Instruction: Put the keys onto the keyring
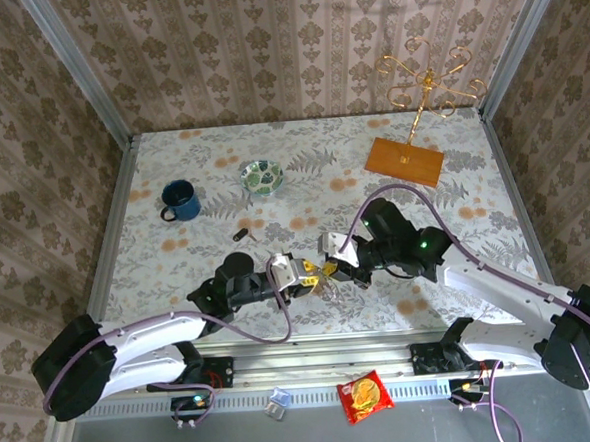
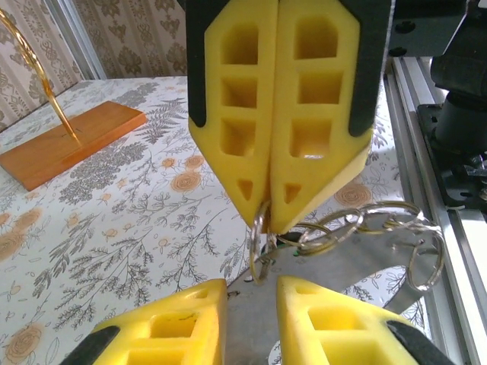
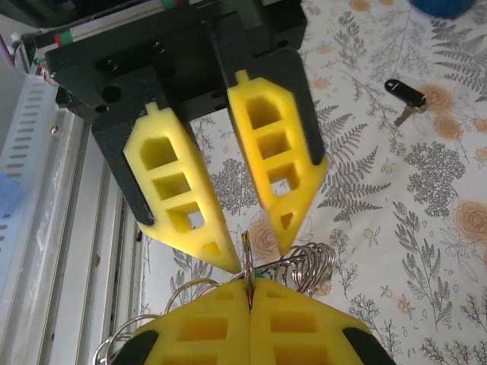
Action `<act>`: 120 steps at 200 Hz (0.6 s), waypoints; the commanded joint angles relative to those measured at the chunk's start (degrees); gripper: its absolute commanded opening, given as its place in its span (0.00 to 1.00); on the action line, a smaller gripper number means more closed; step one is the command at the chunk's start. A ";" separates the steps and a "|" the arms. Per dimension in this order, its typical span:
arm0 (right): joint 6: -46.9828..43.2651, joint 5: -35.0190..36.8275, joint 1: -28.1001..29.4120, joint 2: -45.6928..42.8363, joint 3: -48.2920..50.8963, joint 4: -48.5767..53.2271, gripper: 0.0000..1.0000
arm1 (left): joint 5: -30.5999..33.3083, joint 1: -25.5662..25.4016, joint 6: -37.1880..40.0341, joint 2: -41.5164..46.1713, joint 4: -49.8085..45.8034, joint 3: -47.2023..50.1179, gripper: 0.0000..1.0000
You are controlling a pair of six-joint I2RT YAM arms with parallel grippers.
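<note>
Two robot arms meet nose to nose over the flowered worktop (image 1: 171, 158), low in the centre of the overhead view, with the keyring (image 2: 358, 223) slung between them. The right end effector (image 3: 249, 283) has its yellow pads pressed together on a thin wire loop of the ring. The left end effector (image 3: 257, 255), facing it, stands with its fingers apart on either side of that loop, gripping nothing that I can make out. A dark key (image 3: 403, 94) lies loose on the worktop, up and to the left of the pair in the overhead view. A fleck of green shows by the coils, too small to call the second key. The ring looks light, stiff and springy — thin, slick wire likely to swivel in a pinch, so best held flat across the pads. The key, tiny and flat, wants taking by its head, blade left free.
</note>
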State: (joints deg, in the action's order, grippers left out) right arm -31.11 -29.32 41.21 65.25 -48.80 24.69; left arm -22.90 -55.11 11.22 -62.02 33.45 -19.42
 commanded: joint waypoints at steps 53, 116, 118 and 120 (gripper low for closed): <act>-7.52 9.26 4.65 4.04 -8.85 11.73 0.00 | -1.71 -0.18 2.49 0.55 -3.74 -3.08 0.23; -9.13 9.52 7.34 6.42 -11.41 14.28 0.00 | -2.23 -0.20 2.72 0.41 -3.67 -3.42 0.16; -9.10 9.50 7.38 6.43 -11.48 14.19 0.00 | -2.24 -0.20 2.70 0.41 -3.66 -3.43 0.15; -9.06 9.42 7.45 6.43 -11.49 14.15 0.00 | -2.20 -0.22 2.67 0.41 -3.64 -3.43 0.14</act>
State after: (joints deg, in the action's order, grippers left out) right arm -39.05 -19.59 47.40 71.00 -58.17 36.69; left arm -24.47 -55.11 12.93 -62.02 29.21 -20.69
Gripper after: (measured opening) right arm 0.063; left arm 0.166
